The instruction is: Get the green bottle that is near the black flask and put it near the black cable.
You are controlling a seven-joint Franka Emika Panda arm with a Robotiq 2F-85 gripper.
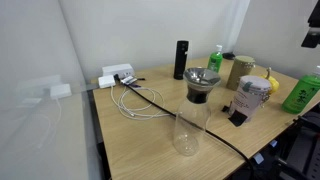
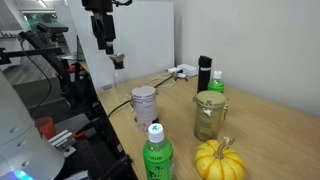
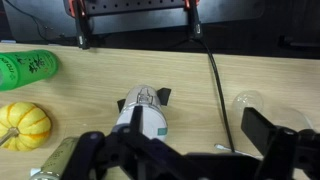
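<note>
Bright-green small plastic bottle (image 2: 216, 82) stands upright just right of the tall matte-black flask (image 2: 204, 72), in an exterior view well down-right of the raised claw (image 2: 107, 48), spread and empty.

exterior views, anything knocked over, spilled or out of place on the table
Nothing stands out. The black flask, green bottle, glass carafe and larger green bottle all stand upright, and no spill shows on the table.

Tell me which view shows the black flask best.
An exterior view: the flask stands whole there, nothing in front. In an exterior view the flask sits beyond a jar, green bottle tight beside it. The wrist view misses it.
</note>
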